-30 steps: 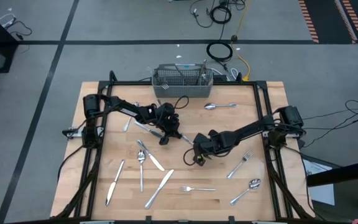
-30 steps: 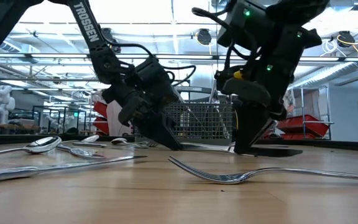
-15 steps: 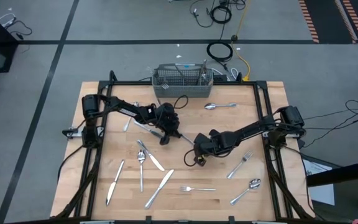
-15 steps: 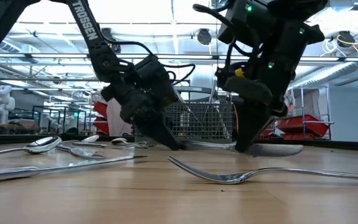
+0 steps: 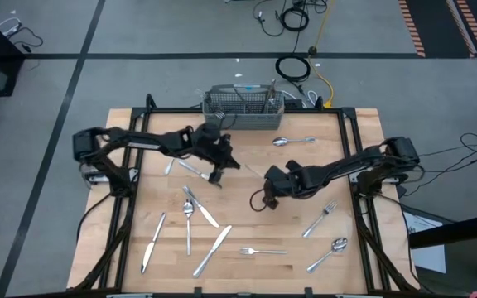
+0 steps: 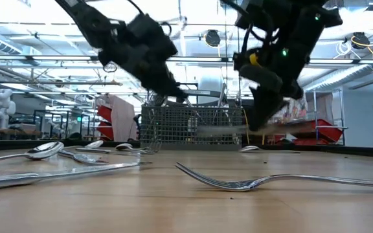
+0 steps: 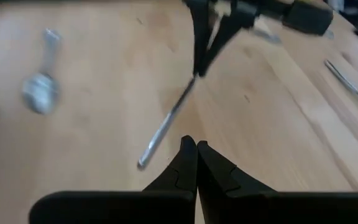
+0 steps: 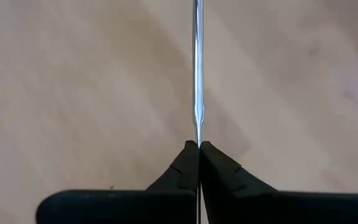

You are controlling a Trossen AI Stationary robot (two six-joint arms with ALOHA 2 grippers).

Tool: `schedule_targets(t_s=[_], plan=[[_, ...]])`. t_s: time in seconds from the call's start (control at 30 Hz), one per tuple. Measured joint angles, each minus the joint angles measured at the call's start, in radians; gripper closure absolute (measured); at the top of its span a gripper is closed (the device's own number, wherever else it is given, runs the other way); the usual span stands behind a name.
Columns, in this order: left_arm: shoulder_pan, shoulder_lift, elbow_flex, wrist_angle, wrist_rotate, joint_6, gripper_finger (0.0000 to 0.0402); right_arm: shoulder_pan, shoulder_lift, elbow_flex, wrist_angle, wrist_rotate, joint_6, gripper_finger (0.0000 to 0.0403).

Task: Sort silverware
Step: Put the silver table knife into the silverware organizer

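Note:
Silverware lies scattered on the wooden table [image 5: 139, 124]: knives [image 5: 213, 249], forks [image 5: 320, 218] and spoons [image 5: 292, 141], each flat on the wood. My right gripper [image 5: 265, 178] hangs over the table's middle, shut on one slim silver utensil [image 5: 252, 170]; whether it is a knife, fork or spoon does not show. The utensil floats level above the wood in the low view [image 6: 219, 130]. My left gripper [image 5: 222, 170] hovers shut and empty just left of the utensil's free end [image 7: 143, 163], with its fingertips [image 7: 185, 149] clear of it. The wire-mesh basket [image 5: 243, 103] stands at the far edge. My right gripper pinches the utensil's end [image 8: 197, 138] between its two fingers [image 8: 185, 155]. The fingers slant down from the table's right, and the utensil runs straight on from the fingertips toward the left arm. It is lifted clear of the table and lies about level.
Several pieces lie in the near left part [image 5: 189, 219], and a fork [image 5: 263, 251] and a spoon [image 5: 330, 252] near the front. A knife [image 5: 190, 170] lies under the left arm. A fork lies close to the low camera [image 6: 251, 183].
Both grippers have risen from the table. My right gripper has carried the utensil up with it, so the utensil now hangs clear of the wood and level. My left gripper has climbed higher, almost straight up.

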Motion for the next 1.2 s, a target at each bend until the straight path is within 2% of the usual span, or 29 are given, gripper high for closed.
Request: schedule_targets(t_s=[0.17,0.4,0.6,0.73,0.87,1.1,1.2], plan=[[0.004,-0.144,0.002,-0.021,-0.115,0.0,0.0394,-0.085,-0.096,0.035,-0.048,0.061,-0.135,0.0402],[0.004,-0.3,0.002,-0.036,-0.22,0.0,0.0394,-0.259,-0.115,0.263,-0.261,0.16,-0.482,0.0402],[0.004,-0.375,0.002,-0.09,-0.276,0.0,0.0394,-0.386,-0.119,0.42,-0.227,0.232,-0.694,0.0402],[0.003,-0.408,0.002,-0.113,-0.304,-0.001,0.0394,-0.445,-0.127,0.424,0.04,0.214,-0.783,0.0403],[0.003,-0.429,0.002,-0.135,-0.32,-0.003,0.0394,-0.507,-0.127,0.36,0.373,0.104,-0.805,0.0403],[0.003,-0.442,0.002,-0.148,-0.338,-0.004,0.0394,-0.562,-0.126,0.089,0.965,0.008,-0.674,0.0403],[0.003,-0.443,0.003,-0.145,-0.352,-0.003,0.0394,-0.578,-0.126,-0.038,1.147,-0.01,-0.601,0.0403]])
